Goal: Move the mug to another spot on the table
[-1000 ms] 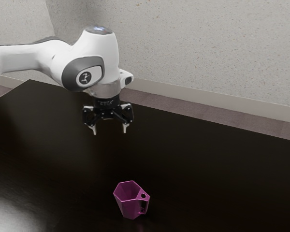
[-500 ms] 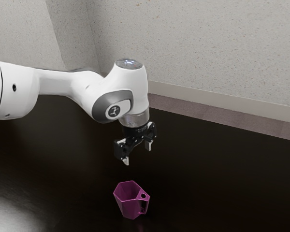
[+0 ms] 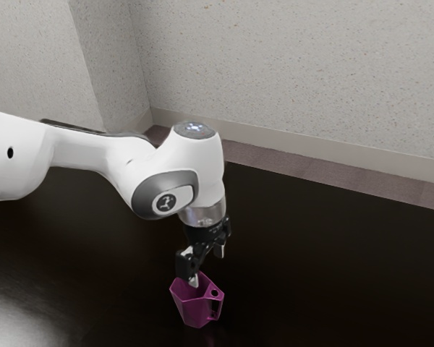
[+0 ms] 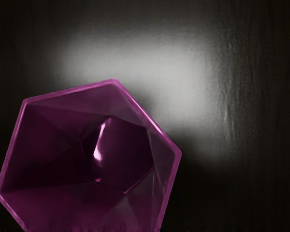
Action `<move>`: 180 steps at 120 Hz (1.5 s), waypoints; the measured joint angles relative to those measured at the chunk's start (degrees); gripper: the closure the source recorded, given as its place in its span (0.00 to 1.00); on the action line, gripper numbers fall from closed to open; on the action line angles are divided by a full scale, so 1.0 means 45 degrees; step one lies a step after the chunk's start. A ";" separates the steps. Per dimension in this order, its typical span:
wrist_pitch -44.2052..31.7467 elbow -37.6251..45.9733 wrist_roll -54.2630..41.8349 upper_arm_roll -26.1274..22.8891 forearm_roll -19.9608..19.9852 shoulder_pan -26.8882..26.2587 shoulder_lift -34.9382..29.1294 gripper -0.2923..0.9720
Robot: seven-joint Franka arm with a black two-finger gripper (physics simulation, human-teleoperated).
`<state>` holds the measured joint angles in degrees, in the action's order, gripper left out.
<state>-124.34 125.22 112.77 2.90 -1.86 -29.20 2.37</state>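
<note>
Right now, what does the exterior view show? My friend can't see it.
A white robot arm reaches in from the exterior view's left, its black gripper open right over the rim of a purple mug. The mug stands upright on a dark table, with a speckled grey wall behind.

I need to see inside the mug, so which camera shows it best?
The wrist view: it looks straight down into the mug, showing rim and bottom. The exterior view shows it from the side, upright on the table, the open gripper at its rim.
</note>
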 joint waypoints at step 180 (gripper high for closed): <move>-0.2520 0.1477 0.2914 -0.0704 0.0082 -0.0347 0.1135 0.25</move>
<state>-135.68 131.87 125.89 -0.26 -1.49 -30.76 7.48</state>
